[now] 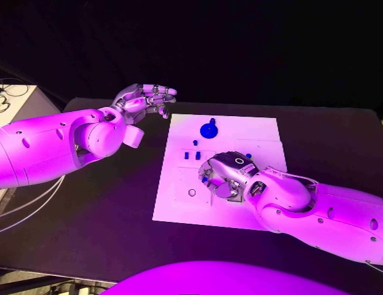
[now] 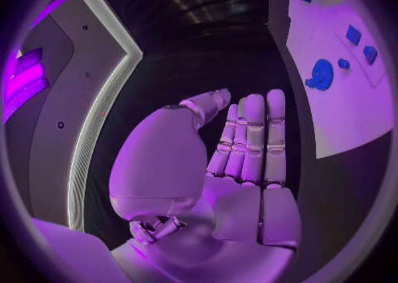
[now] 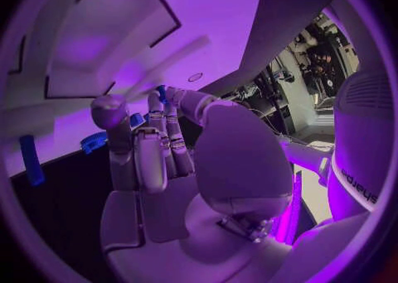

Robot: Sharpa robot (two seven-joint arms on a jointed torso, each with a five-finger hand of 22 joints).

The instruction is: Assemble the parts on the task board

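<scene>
One white task board point(image 1: 244, 138) on black table point(image 1: 333, 141).

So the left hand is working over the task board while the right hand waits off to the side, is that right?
Swapped. The head view shows the right hand over the white task board, and the left hand raised beside the board's far corner, holding nothing.

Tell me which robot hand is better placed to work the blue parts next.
Right. The right robot hand is over the task board, beside the small blue parts; the left robot hand hangs off its far-left corner, holding nothing.
</scene>
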